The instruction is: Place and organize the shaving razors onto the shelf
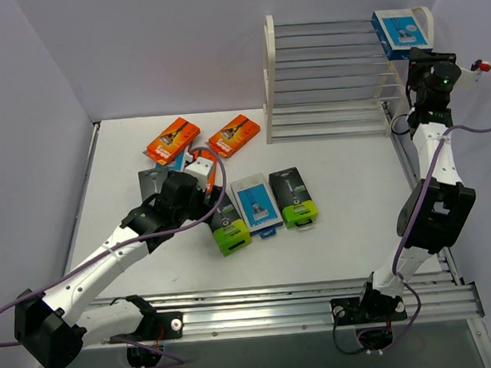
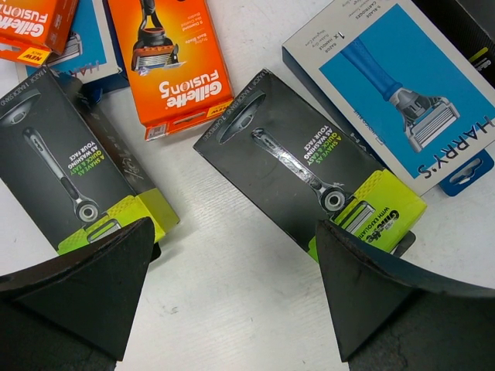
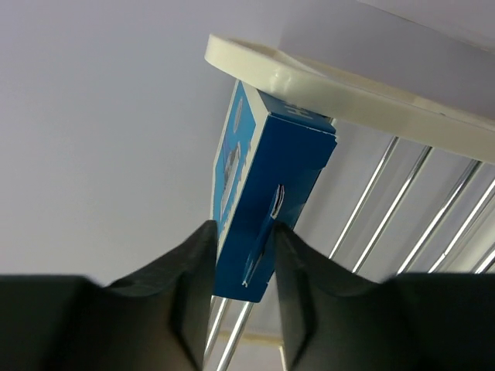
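Observation:
The cream-white shelf [image 1: 270,74] with silvery rods stands at the back right. My right gripper [image 1: 411,50] is opening to let go of a blue razor pack [image 1: 398,29] on edge at the shelf's top right corner. In the right wrist view the pack [image 3: 267,185] sits between my fingers [image 3: 244,255], under the shelf frame [image 3: 348,89]. My left gripper [image 1: 198,193] hovers open and empty over the packs on the table. In its wrist view it [image 2: 236,286] is over bare table between two black-and-green packs [image 2: 309,174] [image 2: 69,162].
On the table lie three orange packs [image 1: 173,140] [image 1: 234,135], two blue-and-white packs [image 1: 256,204] and black-and-green packs [image 1: 229,227] [image 1: 295,198]. The left wrist view also shows orange packs [image 2: 166,58] and the blue-and-white packs [image 2: 402,85]. Walls close in left and right.

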You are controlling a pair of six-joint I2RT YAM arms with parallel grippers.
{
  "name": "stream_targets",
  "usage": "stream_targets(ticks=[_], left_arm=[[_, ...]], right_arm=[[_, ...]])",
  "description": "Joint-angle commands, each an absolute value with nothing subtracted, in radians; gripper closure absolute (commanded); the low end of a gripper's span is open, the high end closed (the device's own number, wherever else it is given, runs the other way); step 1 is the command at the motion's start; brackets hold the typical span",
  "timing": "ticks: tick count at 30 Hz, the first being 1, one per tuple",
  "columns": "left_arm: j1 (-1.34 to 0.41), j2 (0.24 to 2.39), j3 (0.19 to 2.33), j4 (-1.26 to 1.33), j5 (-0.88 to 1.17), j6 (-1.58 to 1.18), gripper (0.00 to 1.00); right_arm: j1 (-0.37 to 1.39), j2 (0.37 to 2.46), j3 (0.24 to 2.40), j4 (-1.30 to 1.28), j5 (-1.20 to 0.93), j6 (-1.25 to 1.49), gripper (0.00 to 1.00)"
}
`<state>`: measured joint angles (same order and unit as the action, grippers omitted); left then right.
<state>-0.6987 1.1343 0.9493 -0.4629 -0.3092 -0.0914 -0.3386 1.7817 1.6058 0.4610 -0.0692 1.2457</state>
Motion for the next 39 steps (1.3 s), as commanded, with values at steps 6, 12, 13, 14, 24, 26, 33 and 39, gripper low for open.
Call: stream_targets(ticks=[6, 12, 13, 14, 24, 26, 33, 39], left_arm=[[-0.699, 1.140, 0.997, -0.465, -0.325, -0.078, 0.06], [-0.699, 1.143, 0.999, -0.468, -0.324, -0.077, 0.06], [-0.699, 1.143, 0.999, -0.468, -0.324, -0.077, 0.06], [-0.698, 1.143, 1.000, -0.468, -0.324, -0.077, 0.06], [-0.699, 1.129, 1.002, -0.472, -0.325, -0.074, 0.06], [-0.699, 1.127, 1.003, -0.471, -0.325, -0.074, 0.06], [-0.699, 1.106, 1.000, -0.465, -0.360, -0.077, 0.06], [-0.696, 1.091, 0.994, -0.456, -0.399, -0.077, 0.06]], right_arm=[[-0.354, 1.795, 1.628, 0.520, -0.087, 1.246, 0.48], [-0.357, 1.787, 1.628, 0.509, -0.094, 1.233, 0.36], [-0.359, 1.783, 1.626, 0.505, -0.097, 1.232, 0.34], [-0.359, 1.779, 1.625, 0.503, -0.100, 1.229, 0.33], [-0.365, 1.687, 1.551, 0.500, -0.135, 1.184, 0.19], [-0.367, 1.658, 1.537, 0.488, -0.149, 1.178, 0.18], [-0.368, 1.528, 1.433, 0.471, -0.201, 1.147, 0.16], [-0.356, 1.349, 1.283, 0.423, -0.301, 1.059, 0.15]])
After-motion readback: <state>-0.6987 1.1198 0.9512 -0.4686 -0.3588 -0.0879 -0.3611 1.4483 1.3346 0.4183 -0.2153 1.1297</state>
